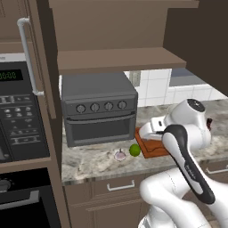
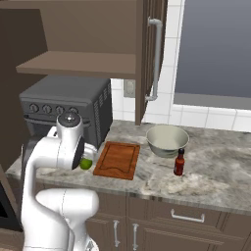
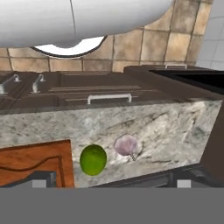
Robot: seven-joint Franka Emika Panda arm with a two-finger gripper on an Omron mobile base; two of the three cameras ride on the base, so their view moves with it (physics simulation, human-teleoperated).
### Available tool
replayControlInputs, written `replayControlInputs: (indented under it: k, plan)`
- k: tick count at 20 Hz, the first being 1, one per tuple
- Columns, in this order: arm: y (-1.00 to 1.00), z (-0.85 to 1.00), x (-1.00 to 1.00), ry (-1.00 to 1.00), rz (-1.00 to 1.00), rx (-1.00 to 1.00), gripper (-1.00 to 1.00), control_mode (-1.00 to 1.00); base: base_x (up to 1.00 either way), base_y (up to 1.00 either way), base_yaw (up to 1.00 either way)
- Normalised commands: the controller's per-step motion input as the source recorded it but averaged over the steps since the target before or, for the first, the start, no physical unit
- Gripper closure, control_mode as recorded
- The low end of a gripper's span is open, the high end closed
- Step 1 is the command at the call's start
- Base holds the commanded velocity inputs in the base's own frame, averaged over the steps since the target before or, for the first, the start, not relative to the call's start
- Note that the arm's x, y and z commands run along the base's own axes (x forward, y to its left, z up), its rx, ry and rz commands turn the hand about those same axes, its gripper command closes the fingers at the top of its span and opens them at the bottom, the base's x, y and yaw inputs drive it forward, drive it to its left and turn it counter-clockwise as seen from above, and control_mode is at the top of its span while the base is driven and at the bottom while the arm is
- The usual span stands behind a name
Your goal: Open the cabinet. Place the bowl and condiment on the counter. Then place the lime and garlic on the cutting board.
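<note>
Lime (image 3: 93, 159) lay on the desk (image 3: 166, 124) just beside the cutting board (image 3: 33, 164), with the garlic (image 3: 127, 145) near on its other side, so neither was yet on the board. The bowl (image 2: 167, 139) and condiment (image 2: 180, 162) stood beyond the board's far side, apparently already taken from the open cabinet (image 2: 78, 62). The tool's jaws stood wide apart and held nothing, probably made ready for the lime.

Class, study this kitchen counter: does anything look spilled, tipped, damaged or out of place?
Nothing stands out. The bowl and condiment stand upright on the counter; the lime and garlic lie intact beside the cutting board.
</note>
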Motion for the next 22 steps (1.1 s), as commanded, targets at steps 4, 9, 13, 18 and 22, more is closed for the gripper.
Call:
replayControlInputs:
  k: [4,9,13,18,22]
  plan:
    - [0.0,-0.32,0.24,0.03,0.07,-0.05,-1.0,-1.0,0.0,0.0,0.0]
    - [0.1,-0.29,0.34,0.03,0.02,-0.07,-1.0,-1.0,0.0,0.0,0.0]
    - [0.1,-0.21,0.26,0.02,0.02,-0.07,-1.0,-1.0,0.0,0.0,0.0]
    - [0.03,-0.11,0.12,0.0,0.0,-0.05,-1.0,-1.0,0.0,0.0,0.0]
    - [0.0,-0.06,0.1,0.0,0.0,-0.02,-1.0,-1.0,0.0,0.0,0.0]
